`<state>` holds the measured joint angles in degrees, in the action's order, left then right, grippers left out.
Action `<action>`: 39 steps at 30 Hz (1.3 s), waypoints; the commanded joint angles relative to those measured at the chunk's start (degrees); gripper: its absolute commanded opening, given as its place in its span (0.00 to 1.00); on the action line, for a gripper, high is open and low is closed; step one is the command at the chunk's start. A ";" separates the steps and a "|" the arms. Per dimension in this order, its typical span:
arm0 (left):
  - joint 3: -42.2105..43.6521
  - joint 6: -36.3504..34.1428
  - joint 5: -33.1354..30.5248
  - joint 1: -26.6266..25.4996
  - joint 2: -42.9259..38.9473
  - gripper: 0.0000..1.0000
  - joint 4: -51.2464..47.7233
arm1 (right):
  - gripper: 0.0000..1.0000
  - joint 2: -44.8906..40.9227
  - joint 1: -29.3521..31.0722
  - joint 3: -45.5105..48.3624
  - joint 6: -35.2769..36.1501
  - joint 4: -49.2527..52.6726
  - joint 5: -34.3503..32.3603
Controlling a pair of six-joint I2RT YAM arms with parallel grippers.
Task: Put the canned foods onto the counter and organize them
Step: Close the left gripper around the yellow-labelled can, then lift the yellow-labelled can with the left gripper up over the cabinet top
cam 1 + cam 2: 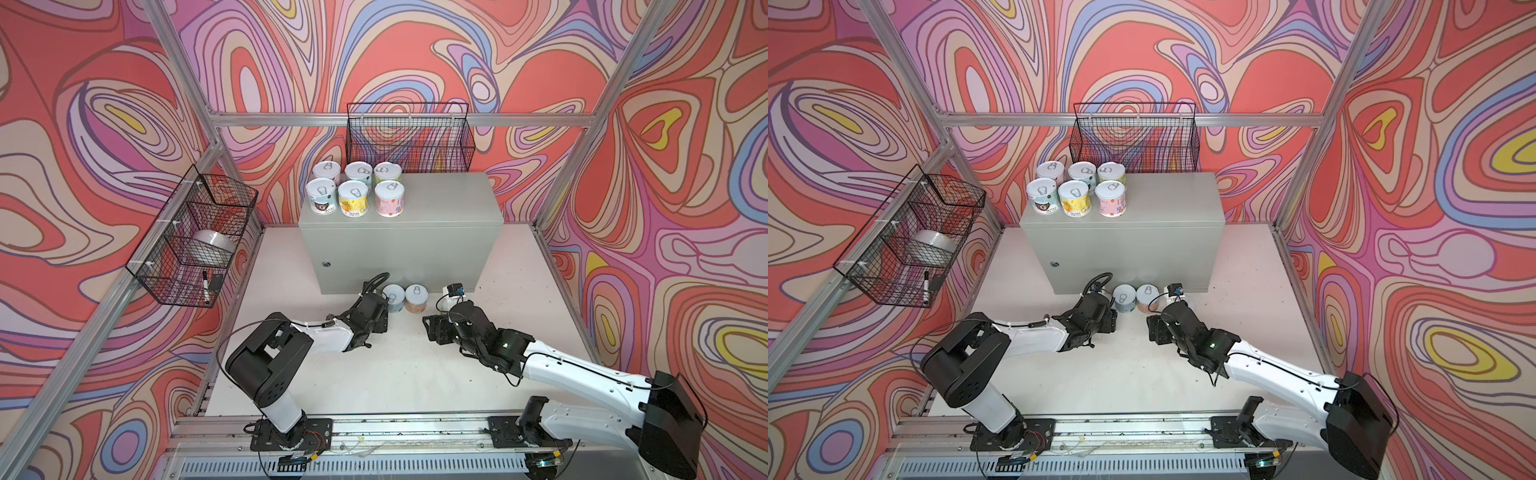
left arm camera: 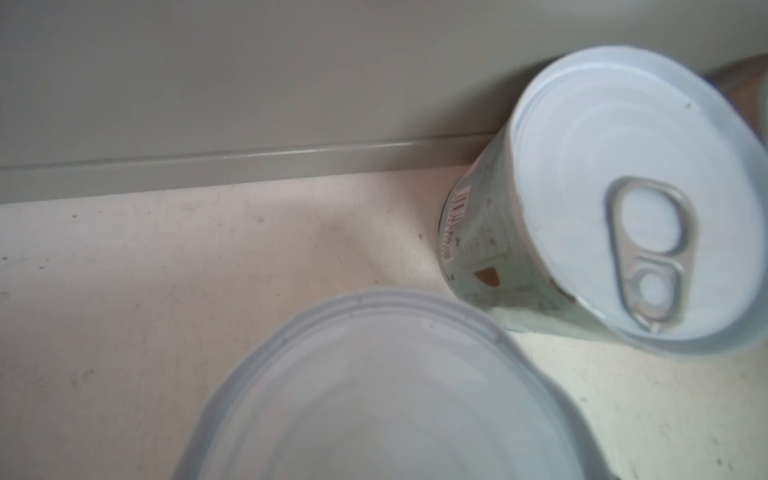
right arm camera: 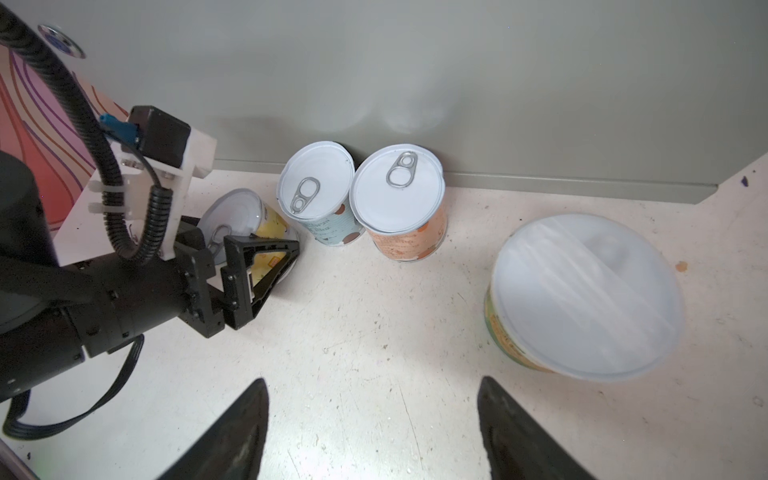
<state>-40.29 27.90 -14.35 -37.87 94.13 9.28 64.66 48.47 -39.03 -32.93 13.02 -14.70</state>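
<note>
Several canned foods (image 1: 353, 193) stand in two rows on the left of the grey counter (image 1: 436, 216). On the white tabletop against its front stand a pale blue can (image 3: 316, 191) and an orange can (image 3: 399, 195), seen in both top views. Beside them my left gripper (image 3: 249, 237) is shut on a yellow can (image 3: 245, 210), whose lid (image 2: 374, 395) shows at the bottom of the left wrist view. My right gripper (image 3: 374, 399) is open over bare tabletop with nothing between its fingers. A capped can (image 3: 582, 299) stands just outside one of its fingers.
A black wire basket (image 1: 409, 137) hangs on the back wall above the counter. Another basket (image 1: 174, 266) on the left wall holds a tape roll (image 1: 212, 243) and a marker (image 1: 205, 286). The arms' base rail (image 1: 415, 428) runs along the front edge.
</note>
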 commanded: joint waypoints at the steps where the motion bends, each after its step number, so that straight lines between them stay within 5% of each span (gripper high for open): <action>1: 0.03 -1.72 -0.02 0.17 -5.58 0.00 -3.52 | 0.80 -1.38 0.47 0.47 -1.78 0.50 0.11; 18: -9.47 -6.14 0.36 -7.39 -21.31 0.00 -24.78 | 0.78 -4.48 1.73 2.55 -1.36 3.24 -0.50; 39: -31.53 -8.86 8.16 -10.45 -24.21 0.00 -45.49 | 0.78 -7.51 1.80 4.84 -2.14 2.20 -1.73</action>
<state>-67.57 20.32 -7.20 -47.79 71.42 -34.20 57.89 49.95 -35.07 -34.63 15.88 -15.42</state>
